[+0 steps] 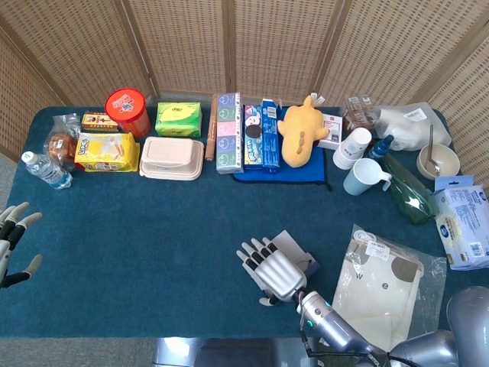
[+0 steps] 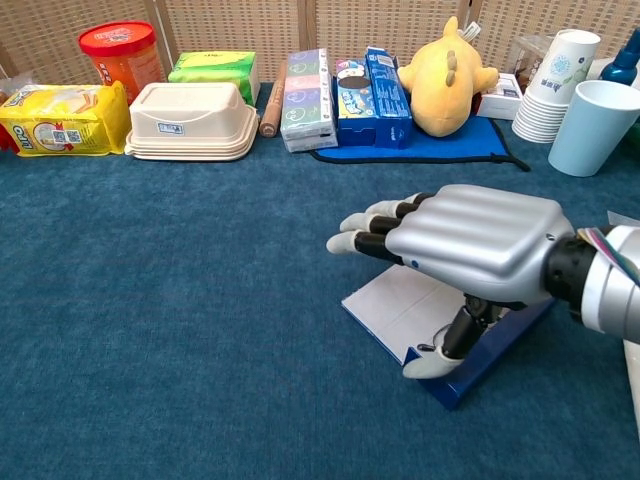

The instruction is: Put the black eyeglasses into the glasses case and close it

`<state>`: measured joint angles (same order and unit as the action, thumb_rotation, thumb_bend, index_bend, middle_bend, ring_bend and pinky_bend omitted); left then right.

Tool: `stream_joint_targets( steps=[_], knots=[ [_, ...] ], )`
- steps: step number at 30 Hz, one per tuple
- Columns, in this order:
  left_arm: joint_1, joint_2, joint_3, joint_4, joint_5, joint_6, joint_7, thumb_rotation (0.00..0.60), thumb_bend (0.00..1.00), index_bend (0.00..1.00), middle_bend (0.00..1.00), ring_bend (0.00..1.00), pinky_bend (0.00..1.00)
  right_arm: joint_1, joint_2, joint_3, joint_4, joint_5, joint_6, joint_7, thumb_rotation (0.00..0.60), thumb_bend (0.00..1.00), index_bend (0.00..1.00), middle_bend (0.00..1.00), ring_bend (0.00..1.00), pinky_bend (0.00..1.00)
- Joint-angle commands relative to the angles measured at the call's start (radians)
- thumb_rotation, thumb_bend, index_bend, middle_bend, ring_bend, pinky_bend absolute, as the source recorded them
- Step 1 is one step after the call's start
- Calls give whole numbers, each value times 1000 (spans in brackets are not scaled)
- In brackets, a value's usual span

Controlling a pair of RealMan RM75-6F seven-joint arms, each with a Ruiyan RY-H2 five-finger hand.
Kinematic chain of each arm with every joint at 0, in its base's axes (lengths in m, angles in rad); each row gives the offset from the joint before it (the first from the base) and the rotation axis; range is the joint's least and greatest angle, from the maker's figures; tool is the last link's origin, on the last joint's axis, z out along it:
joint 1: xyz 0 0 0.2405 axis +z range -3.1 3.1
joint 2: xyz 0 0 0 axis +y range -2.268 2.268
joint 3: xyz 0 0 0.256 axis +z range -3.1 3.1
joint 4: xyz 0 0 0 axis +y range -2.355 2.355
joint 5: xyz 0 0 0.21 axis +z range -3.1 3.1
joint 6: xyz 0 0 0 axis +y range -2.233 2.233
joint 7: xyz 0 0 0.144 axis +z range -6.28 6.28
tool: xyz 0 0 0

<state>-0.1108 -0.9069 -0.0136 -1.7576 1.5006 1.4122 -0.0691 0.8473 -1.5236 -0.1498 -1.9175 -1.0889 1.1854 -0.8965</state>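
The glasses case (image 2: pixel 492 348) lies open on the blue cloth, a blue tray with a white lid (image 2: pixel 392 298) folded out flat to its left. My right hand (image 2: pixel 462 243) hovers flat over it with fingers spread and the thumb pointing down at the tray's front corner, holding nothing. The black eyeglasses are almost wholly hidden under the palm; only a thin dark bit of frame (image 2: pixel 428 347) shows beside the thumb. The head view shows the same right hand (image 1: pixel 270 271) over the case (image 1: pixel 290 244). My left hand (image 1: pixel 11 238) hangs open at the table's left edge.
Along the back stand a red canister (image 1: pixel 127 109), a yellow packet (image 1: pixel 107 151), a beige lunch box (image 1: pixel 172 157), tissue boxes (image 1: pixel 228 132), a yellow plush toy (image 1: pixel 300 130) and cups (image 1: pixel 364 176). A clear bag (image 1: pixel 382 281) lies right of the case.
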Motion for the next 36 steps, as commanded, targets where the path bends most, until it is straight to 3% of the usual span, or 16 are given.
stream_joint_targets(
  steps=[1, 22, 27, 36],
  knots=[
    [1, 1, 1, -3, 1, 1, 3, 600, 318, 139, 46, 0, 0, -15, 0, -10, 29, -31, 4, -14, 349, 160, 0, 0, 0, 156],
    [2, -1, 0, -17, -1, 4, 18, 600, 318, 139, 45, 0, 0, -97, 47, -22, 24, -94, -27, -21, 348, 159, 0, 0, 0, 146],
    [2, 0, 0, -17, 0, 4, 17, 600, 318, 138, 45, 0, 0, -115, 42, -19, 80, -120, -29, -11, 347, 159, 0, 0, 0, 141],
    [11, 6, 1, -21, 6, 22, 15, 600, 319, 139, 46, 0, 0, -144, 79, -1, 238, -264, -16, 111, 350, 145, 0, 0, 0, 127]
  ],
)
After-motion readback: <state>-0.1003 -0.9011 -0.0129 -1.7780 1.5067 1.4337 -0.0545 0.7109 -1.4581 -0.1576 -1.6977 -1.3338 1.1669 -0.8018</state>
